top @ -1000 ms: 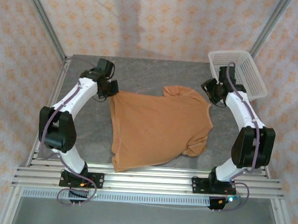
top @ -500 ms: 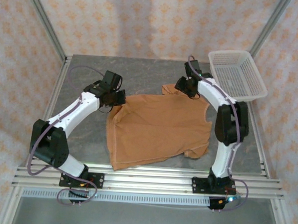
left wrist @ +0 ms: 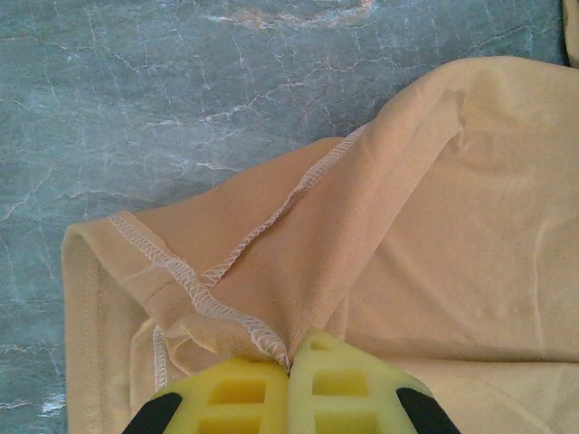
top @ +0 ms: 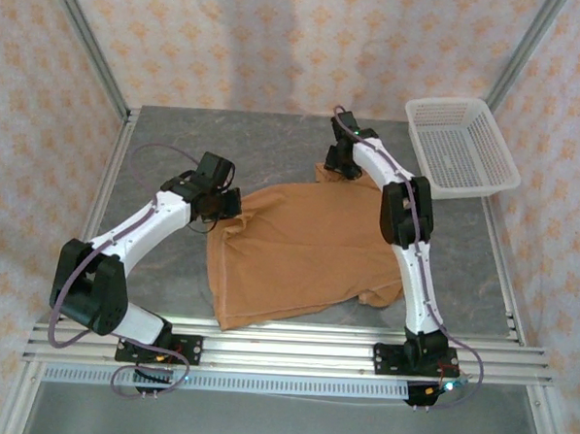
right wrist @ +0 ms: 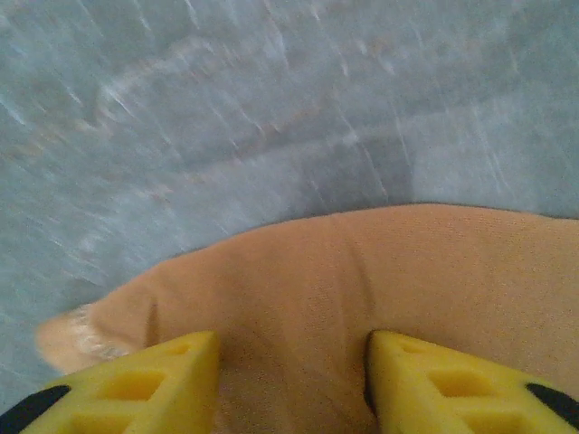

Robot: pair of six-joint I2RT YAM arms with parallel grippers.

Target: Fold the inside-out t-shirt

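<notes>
On the grey marbled tabletop [top: 177,138], the inside-out t-shirt [top: 308,252] lies spread between the two arms, with white overlock stitching showing along its seams. The left gripper [left wrist: 289,363] has its jaws pinched tight on a stitched seam at the shirt's far left corner. The right gripper [right wrist: 291,353] sits at the shirt's far edge, jaws apart, with cloth lying between them. A white basket [top: 461,146] stands at the far right.

The inside-out t-shirt [top: 308,247] lies spread on the table [top: 265,138], reaching from the middle to the near edge. The basket [top: 461,148] sits at the far right corner, well apart from it. The left gripper [top: 223,202] is at the shirt's far left corner and the right gripper [top: 343,169] at its far edge, left of the basket.
</notes>
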